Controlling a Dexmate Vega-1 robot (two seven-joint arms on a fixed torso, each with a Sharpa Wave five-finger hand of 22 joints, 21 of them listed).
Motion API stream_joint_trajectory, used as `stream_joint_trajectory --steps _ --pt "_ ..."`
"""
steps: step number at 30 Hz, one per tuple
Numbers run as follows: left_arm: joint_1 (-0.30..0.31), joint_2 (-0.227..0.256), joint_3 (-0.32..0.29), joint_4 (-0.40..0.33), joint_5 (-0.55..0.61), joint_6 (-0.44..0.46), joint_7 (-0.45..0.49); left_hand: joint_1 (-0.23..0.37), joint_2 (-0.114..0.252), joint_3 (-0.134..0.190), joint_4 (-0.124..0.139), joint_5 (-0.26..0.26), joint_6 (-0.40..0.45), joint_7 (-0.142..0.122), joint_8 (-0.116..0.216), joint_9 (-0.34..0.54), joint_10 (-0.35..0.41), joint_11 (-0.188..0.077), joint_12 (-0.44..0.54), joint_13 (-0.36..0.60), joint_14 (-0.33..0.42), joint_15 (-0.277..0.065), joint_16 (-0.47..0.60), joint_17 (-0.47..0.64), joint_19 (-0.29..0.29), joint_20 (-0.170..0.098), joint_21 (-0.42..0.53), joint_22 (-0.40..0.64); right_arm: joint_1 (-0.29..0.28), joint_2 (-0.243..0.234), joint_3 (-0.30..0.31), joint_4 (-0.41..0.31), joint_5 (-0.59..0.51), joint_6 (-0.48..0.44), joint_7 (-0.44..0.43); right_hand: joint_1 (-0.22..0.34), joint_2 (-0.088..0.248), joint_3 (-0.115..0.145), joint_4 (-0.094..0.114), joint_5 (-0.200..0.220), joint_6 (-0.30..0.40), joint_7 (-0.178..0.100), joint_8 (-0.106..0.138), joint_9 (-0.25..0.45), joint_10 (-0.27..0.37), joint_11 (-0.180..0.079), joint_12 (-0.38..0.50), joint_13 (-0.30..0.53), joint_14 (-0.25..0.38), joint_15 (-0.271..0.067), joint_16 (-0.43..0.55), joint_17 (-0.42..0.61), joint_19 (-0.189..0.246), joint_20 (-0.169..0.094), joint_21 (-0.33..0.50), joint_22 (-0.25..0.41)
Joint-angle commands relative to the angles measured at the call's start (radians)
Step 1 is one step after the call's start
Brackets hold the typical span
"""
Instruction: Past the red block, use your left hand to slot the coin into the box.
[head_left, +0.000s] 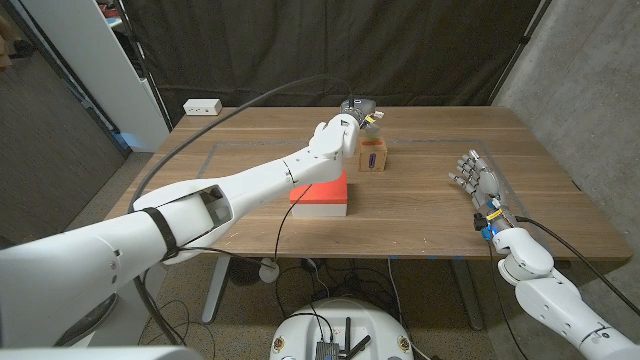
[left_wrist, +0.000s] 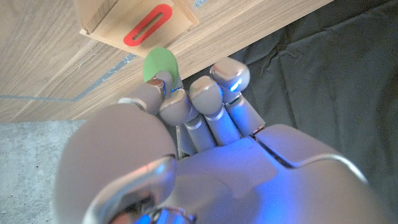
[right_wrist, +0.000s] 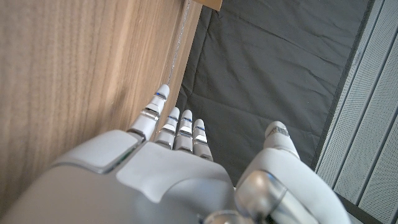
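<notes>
My left hand (head_left: 352, 120) reaches over the red block (head_left: 320, 192) and hovers just above the small wooden box (head_left: 373, 155). In the left wrist view its fingertips (left_wrist: 166, 93) pinch a green coin (left_wrist: 158, 65) close to the box's red-rimmed slot (left_wrist: 148, 25), the coin still outside it. The box (left_wrist: 134, 22) stands past the red block, which sits on a white base. My right hand (head_left: 478, 178) waits at the table's right side with fingers apart, holding nothing. The right wrist view shows those straight fingers (right_wrist: 177, 121) beside the table top.
A white power strip (head_left: 202, 106) lies at the table's back left corner. A black cable (head_left: 240, 105) arcs over the left arm. Dark curtains hang behind the wooden table (head_left: 450, 215). Faint tape lines mark a rectangle on the table.
</notes>
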Motion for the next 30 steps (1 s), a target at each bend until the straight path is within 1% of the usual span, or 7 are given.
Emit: stream_joint_trajectory --steps 1,4,6,14,18,19,30 --pt "0.012 -0.016 0.010 0.027 0.006 0.007 0.033 0.015 0.016 0.003 0.002 0.008 0.136 0.074 0.001 0.007 -0.003 0.001 0.003 0.005 0.002 0.000 0.003 0.002 0.006 -0.043 0.000 0.007 -0.008 0.001 0.002 -0.001 0.001 -0.001 -0.004 0.001 0.012 0.004 -0.007 0.005 0.005 -0.003 0.004 0.002 0.009 0.003 0.004 0.005 0.008 -0.002 0.004 0.000 0.005 0.004 0.000 0.005" --pt "0.013 -0.023 0.011 0.036 0.004 0.009 0.041 0.015 0.015 0.003 0.001 0.008 0.138 0.073 0.000 0.008 0.000 -0.001 -0.001 -0.001 -0.001 0.000 0.001 0.002 0.006 -0.044 -0.002 0.003 -0.010 0.002 0.004 -0.002 0.005 -0.004 -0.006 0.001 0.012 0.004 -0.007 0.005 0.005 -0.003 0.004 0.002 0.009 0.003 0.004 0.005 0.008 -0.002 0.004 0.000 0.005 0.004 0.000 0.005" --pt "0.013 -0.028 0.012 0.043 0.002 0.011 0.046 0.015 0.014 0.002 0.001 0.008 0.138 0.075 -0.003 0.008 -0.003 -0.004 0.006 0.010 -0.001 0.000 0.001 0.002 0.005 -0.044 -0.005 -0.001 -0.010 0.001 0.004 0.000 0.003 -0.002 -0.005 0.001 0.012 0.004 -0.007 0.005 0.005 -0.003 0.004 0.002 0.009 0.003 0.004 0.005 0.008 -0.002 0.004 0.000 0.005 0.004 0.000 0.005" --pt "0.011 -0.040 0.015 0.060 -0.007 0.015 0.060 0.014 0.016 0.005 0.003 0.009 0.140 0.072 -0.006 0.011 -0.001 -0.002 -0.001 0.000 0.001 0.000 0.000 0.001 0.007 -0.043 -0.002 0.008 -0.006 0.002 0.005 0.004 0.008 -0.005 -0.002 0.001 0.012 0.004 -0.007 0.005 0.005 -0.003 0.004 0.002 0.009 0.003 0.004 0.005 0.008 -0.002 0.004 0.000 0.005 0.004 0.000 0.005" --pt "0.008 -0.043 0.019 0.067 -0.011 0.021 0.058 0.016 0.012 0.000 0.000 0.008 0.142 0.072 -0.010 0.010 0.001 -0.003 -0.002 -0.002 -0.001 0.000 -0.002 -0.001 0.008 -0.044 -0.009 -0.007 0.003 0.002 0.001 0.014 0.007 -0.003 0.006 0.001 0.012 0.004 -0.007 0.005 0.005 -0.003 0.004 0.002 0.009 0.003 0.004 0.005 0.008 -0.002 0.004 0.000 0.005 0.004 0.000 0.005" --pt "0.008 -0.044 0.020 0.069 -0.012 0.021 0.060 0.015 0.015 0.004 0.003 0.009 0.142 0.072 -0.010 0.012 -0.002 -0.005 0.003 0.008 0.003 0.000 0.002 0.004 0.009 -0.042 -0.004 0.004 0.005 0.003 0.000 0.015 0.007 -0.003 0.007 0.001 0.012 0.004 -0.007 0.005 0.005 -0.003 0.004 0.002 0.009 0.003 0.004 0.005 0.008 -0.002 0.004 0.000 0.005 0.004 0.000 0.005" --pt "0.000 -0.054 0.031 0.089 -0.022 0.028 0.063 0.016 0.012 0.001 0.002 0.009 0.141 0.070 -0.014 0.016 -0.002 -0.004 0.001 0.006 0.000 -0.001 -0.001 0.002 0.007 -0.043 -0.010 -0.006 0.023 0.006 -0.009 0.032 0.006 0.001 0.016 0.001 0.012 0.004 -0.007 0.005 0.005 -0.003 0.004 0.002 0.009 0.003 0.004 0.005 0.008 -0.002 0.004 0.000 0.005 0.004 0.000 0.005"
